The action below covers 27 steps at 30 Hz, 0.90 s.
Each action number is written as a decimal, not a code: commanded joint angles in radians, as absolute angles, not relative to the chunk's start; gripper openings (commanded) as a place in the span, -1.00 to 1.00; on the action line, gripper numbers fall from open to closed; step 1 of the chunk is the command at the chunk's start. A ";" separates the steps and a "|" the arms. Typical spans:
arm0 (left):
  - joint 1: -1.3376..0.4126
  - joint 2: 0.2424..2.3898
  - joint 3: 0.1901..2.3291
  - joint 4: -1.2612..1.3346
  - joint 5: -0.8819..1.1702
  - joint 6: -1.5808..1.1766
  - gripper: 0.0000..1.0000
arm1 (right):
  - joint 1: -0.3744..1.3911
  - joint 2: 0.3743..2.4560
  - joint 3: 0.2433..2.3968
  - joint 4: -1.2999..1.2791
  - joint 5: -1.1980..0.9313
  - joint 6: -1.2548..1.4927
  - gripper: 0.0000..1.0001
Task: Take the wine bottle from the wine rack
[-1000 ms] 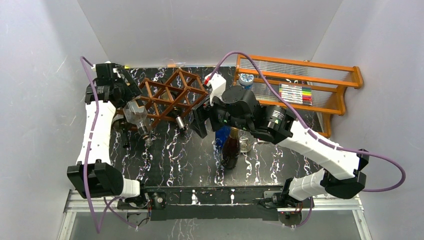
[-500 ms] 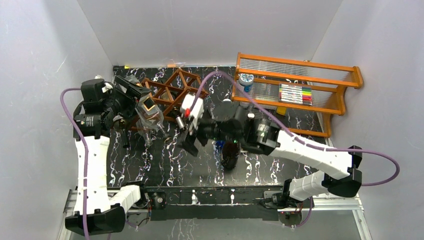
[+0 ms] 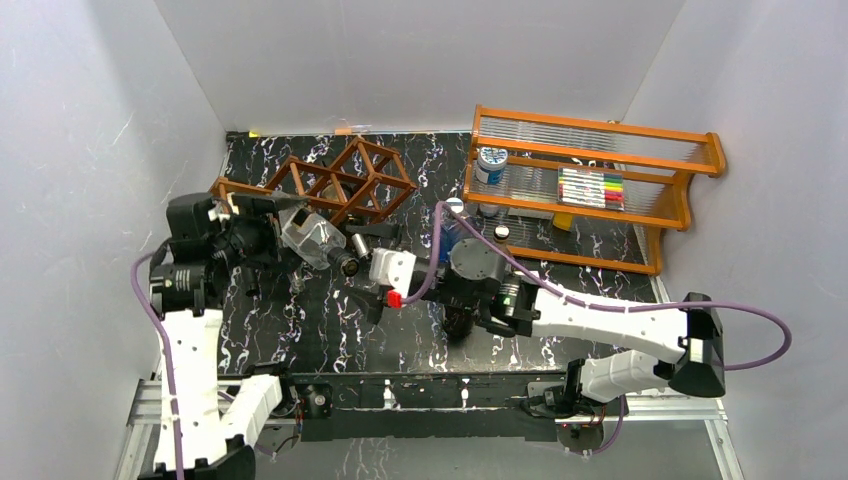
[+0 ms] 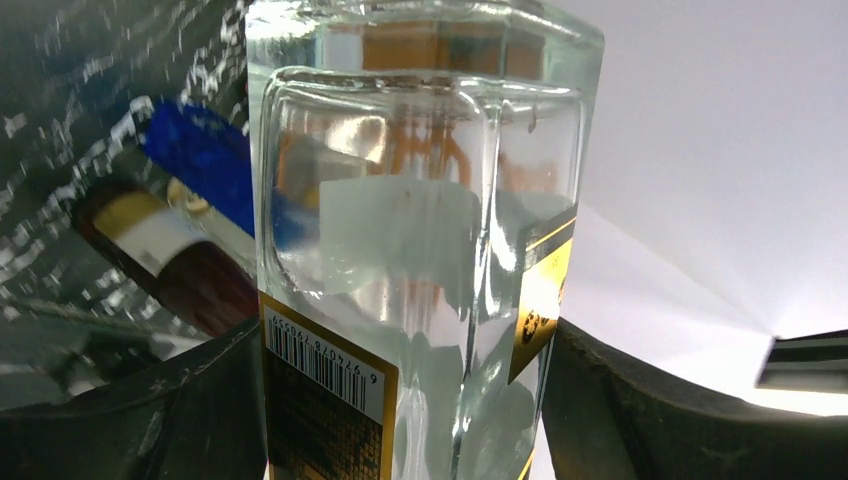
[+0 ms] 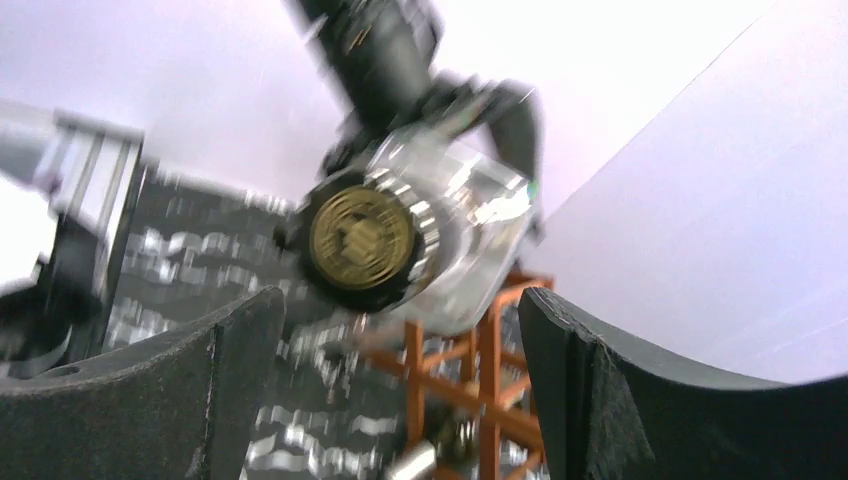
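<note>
The wine bottle (image 3: pixel 318 240) is clear square glass with a gold-topped dark cap (image 5: pixel 360 236) and a barcode label (image 4: pixel 322 365). It hangs tilted just in front of the dark wooden wine rack (image 3: pixel 345 180), outside the cells, cap pointing front-right. My left gripper (image 3: pixel 296 230) is shut on its body, a black finger (image 4: pixel 640 410) pressed on each side. My right gripper (image 3: pixel 366 272) stands open right of the cap, facing it, with nothing between its fingers (image 5: pixel 585 390). In the right wrist view the rack (image 5: pixel 485 385) lies beyond the bottle.
A dark bottle (image 3: pixel 459 318) stands upright at mid-table, half hidden under my right arm. An orange shelf unit (image 3: pixel 600 165) with markers and a small jar fills the back right. A silver-capped neck (image 5: pixel 415 460) shows low by the rack. White walls enclose the table.
My left arm drew the bottle away from the rack toward the front, turning its cap to the right. My right gripper came forward and left, from beside the rack to facing the cap.
</note>
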<state>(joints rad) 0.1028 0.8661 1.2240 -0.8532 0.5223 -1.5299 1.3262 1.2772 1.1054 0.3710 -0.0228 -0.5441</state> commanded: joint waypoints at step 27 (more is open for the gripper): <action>0.104 0.686 1.034 -0.727 0.597 -1.747 0.96 | 1.325 1.432 1.229 0.740 0.207 -0.224 -1.00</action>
<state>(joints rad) 0.1164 0.7572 1.0102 -0.7669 0.5710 -1.8731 1.3249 1.5118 1.1426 0.9007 0.1512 -0.2722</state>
